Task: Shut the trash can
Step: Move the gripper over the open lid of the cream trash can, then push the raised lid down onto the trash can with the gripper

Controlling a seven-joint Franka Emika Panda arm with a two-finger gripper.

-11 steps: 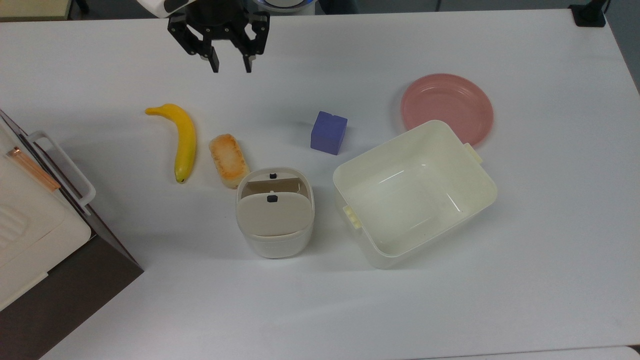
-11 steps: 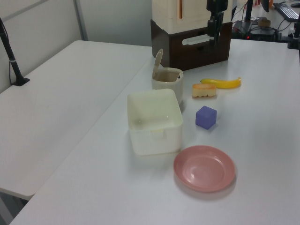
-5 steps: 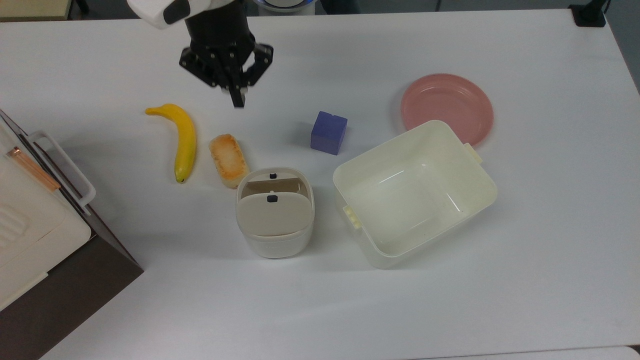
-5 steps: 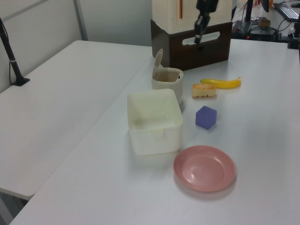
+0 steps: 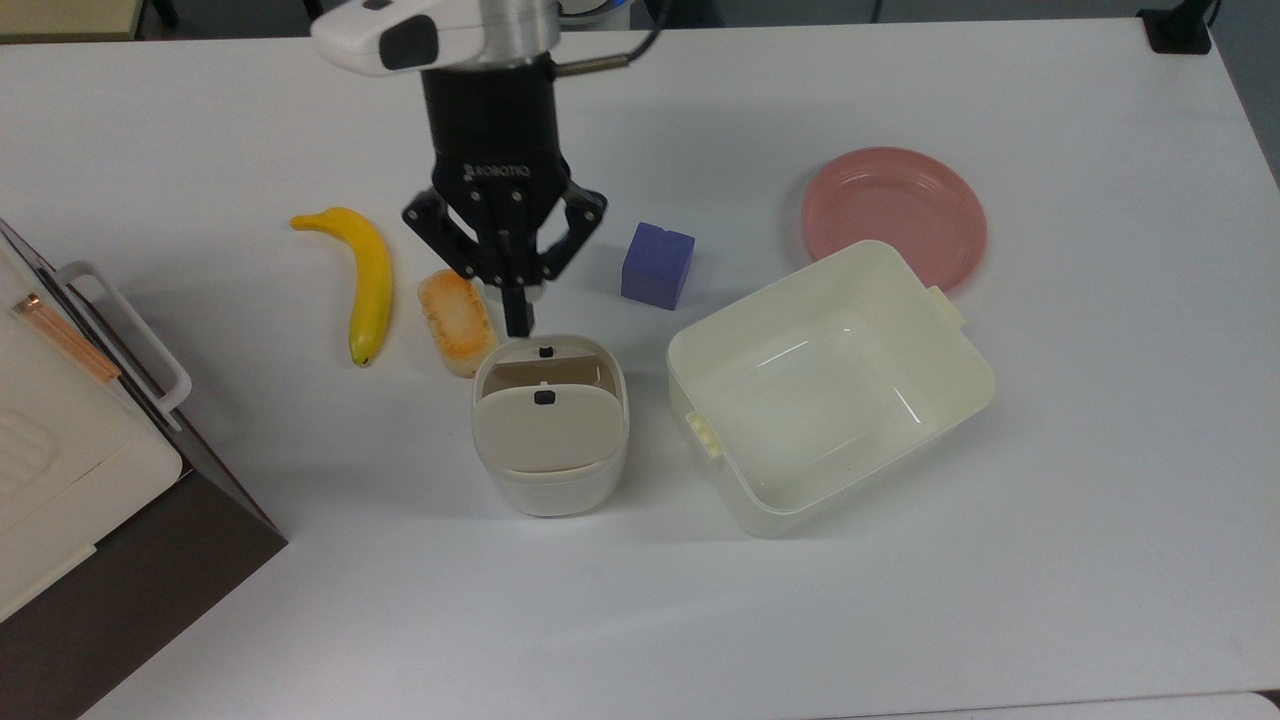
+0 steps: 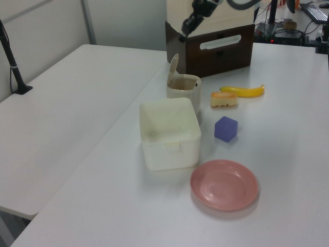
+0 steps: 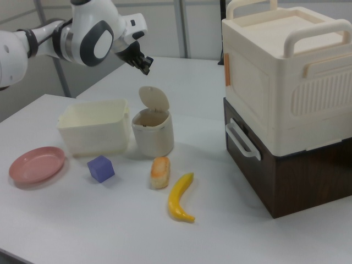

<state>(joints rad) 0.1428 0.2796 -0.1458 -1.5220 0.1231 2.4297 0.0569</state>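
One trash can (image 5: 549,425) stands mid-surface (image 5: 900,600), its beige lid (image 7: 154,98) tipped up on the hinge. At its 12 o'clock in the top view, the hand (image 5: 518,322) hangs with fingers clenched together, empty, the bread roll (image 5: 457,321) at its 9 o'clock.

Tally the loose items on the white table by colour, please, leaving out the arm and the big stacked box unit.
Cream: 2, the trash can and the lidless tub
Yellow: 1, the banana
Golden-brown: 1, the bread piece
Purple-blue: 1, the cube
Pink: 1, the plate
Total: 6
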